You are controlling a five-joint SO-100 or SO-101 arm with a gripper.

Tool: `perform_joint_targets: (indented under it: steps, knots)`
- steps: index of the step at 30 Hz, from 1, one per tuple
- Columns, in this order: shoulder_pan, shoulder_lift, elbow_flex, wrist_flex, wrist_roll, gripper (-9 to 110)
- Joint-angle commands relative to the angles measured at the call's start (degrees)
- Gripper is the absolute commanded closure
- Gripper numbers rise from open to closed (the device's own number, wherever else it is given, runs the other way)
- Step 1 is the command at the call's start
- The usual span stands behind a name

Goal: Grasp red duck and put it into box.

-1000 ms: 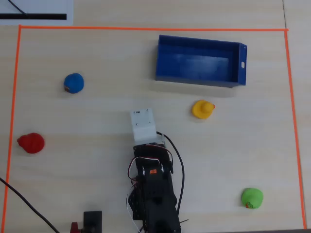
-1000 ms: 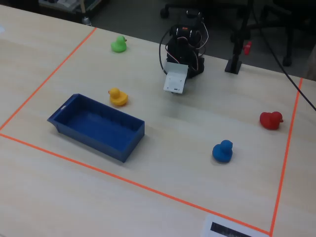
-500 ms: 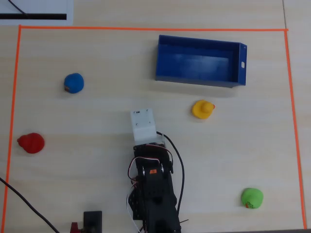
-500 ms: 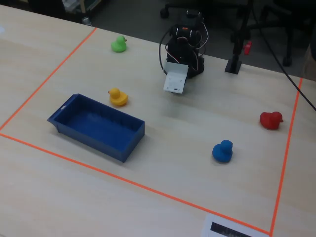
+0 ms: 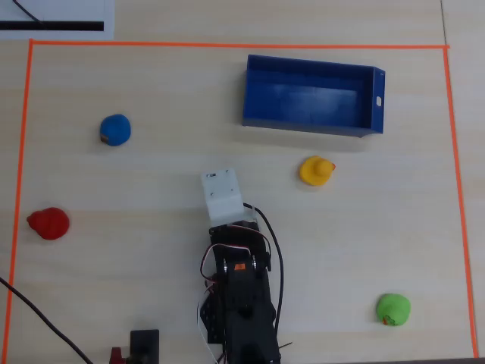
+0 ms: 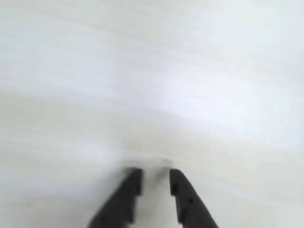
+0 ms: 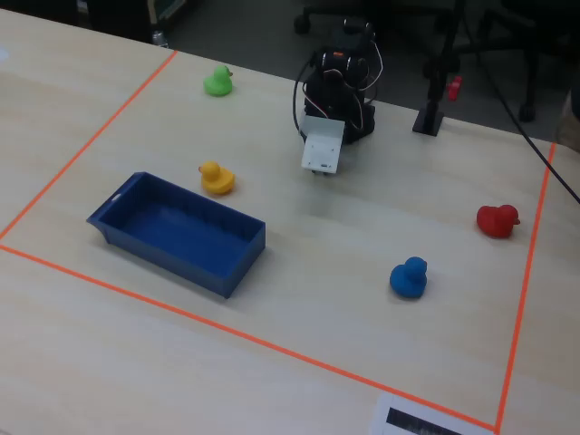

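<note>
The red duck sits on the table at the far left of the overhead view and at the far right of the fixed view. The dark-blue box stands empty at the top centre-right; in the fixed view it is at the left. My gripper shows in the wrist view as two dark fingers with a narrow gap, nothing between them, over bare blurred table. In the overhead view the fingers are hidden under the white wrist mount, which is mid-table, far from the duck and the box.
A blue duck lies above the red one, a yellow duck just below the box, a green duck at the lower right. Orange tape frames the work area. The arm's base and cables are at the bottom centre.
</note>
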Motion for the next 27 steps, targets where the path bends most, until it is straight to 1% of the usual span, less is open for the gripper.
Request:
perform_joint_targets:
  steps: [1, 4, 9, 13, 17, 20, 23, 27]
  knots:
    - [-1.32, -0.26, -0.44, -6.06, -1.58, 89]
    - [-6.15, -6.59, -2.99, -17.4, -0.35, 88]
    - [-18.37, -24.87, -10.72, -43.51, 15.38, 87]
    - [-27.95, -37.27, -14.41, -65.04, 24.79, 86]
    - [-35.86, -45.97, -12.48, -82.79, 26.89, 84]
    - [-40.17, -55.28, -7.91, -101.69, 27.33, 84]
    - [-43.59, -62.84, -8.0, -112.24, 27.42, 84]
    - [-48.69, -68.29, -8.53, -120.94, 25.58, 81]
